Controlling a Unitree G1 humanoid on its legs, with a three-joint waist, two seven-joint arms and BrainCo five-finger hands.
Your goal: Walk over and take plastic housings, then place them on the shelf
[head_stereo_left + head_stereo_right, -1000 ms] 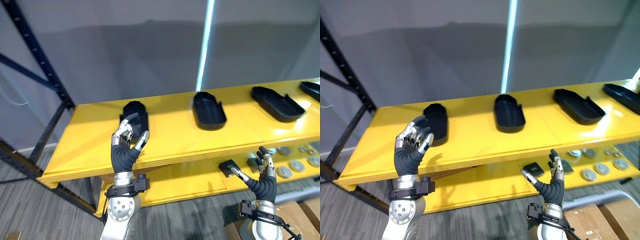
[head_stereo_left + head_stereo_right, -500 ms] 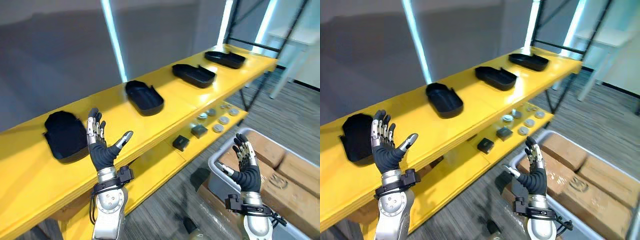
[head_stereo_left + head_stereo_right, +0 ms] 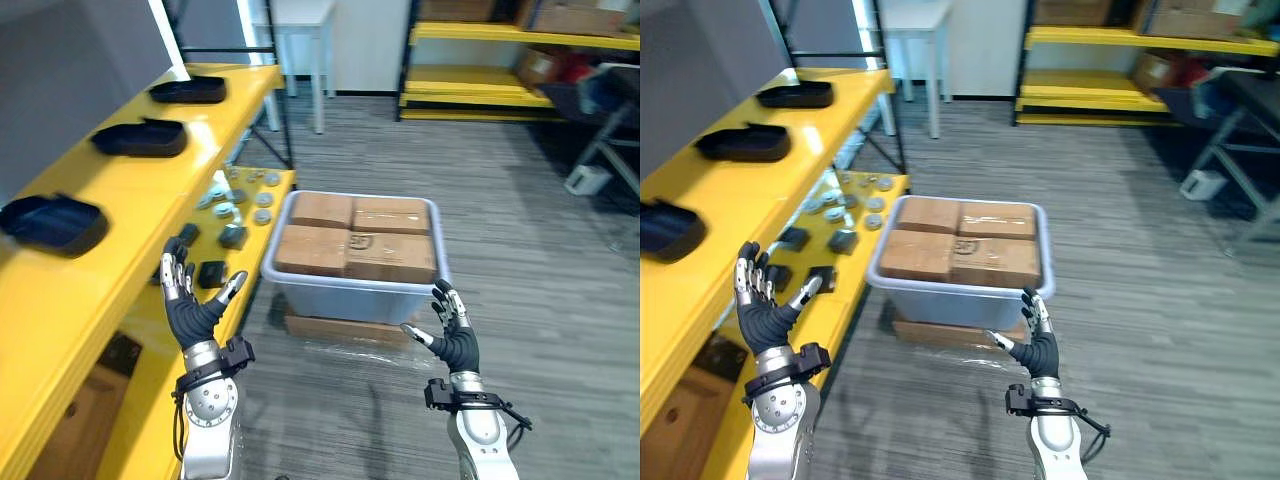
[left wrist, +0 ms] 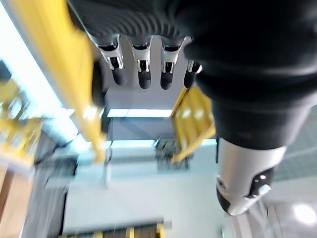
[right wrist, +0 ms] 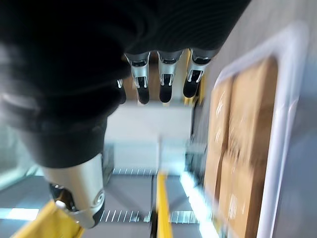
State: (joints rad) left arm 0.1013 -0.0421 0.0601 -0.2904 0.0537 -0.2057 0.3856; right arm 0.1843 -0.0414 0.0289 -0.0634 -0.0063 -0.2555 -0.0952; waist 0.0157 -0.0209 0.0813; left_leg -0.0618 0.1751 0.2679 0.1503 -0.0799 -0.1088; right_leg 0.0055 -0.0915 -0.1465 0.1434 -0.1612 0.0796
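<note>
Three black plastic housings lie in a row on the yellow shelf's (image 3: 60, 290) top board at the left: the nearest housing (image 3: 52, 222), a middle housing (image 3: 140, 138) and a far housing (image 3: 188, 90). My left hand (image 3: 190, 300) is raised beside the shelf's front edge, open and empty, fingers spread. My right hand (image 3: 452, 335) is raised over the floor, also open and empty. In the wrist views, the left hand's fingers (image 4: 143, 74) and the right hand's fingers (image 5: 166, 79) are straight with nothing in them.
A grey bin (image 3: 350, 295) of brown cardboard boxes stands on the floor ahead, between my hands. The lower shelf board (image 3: 235, 205) carries several small metal and black parts. A white table (image 3: 295, 15) and more yellow racking (image 3: 500, 75) stand at the back.
The camera has swung round to the right: the shelf now runs along the left and the bin sits in the middle. Both hands stay raised and open.
</note>
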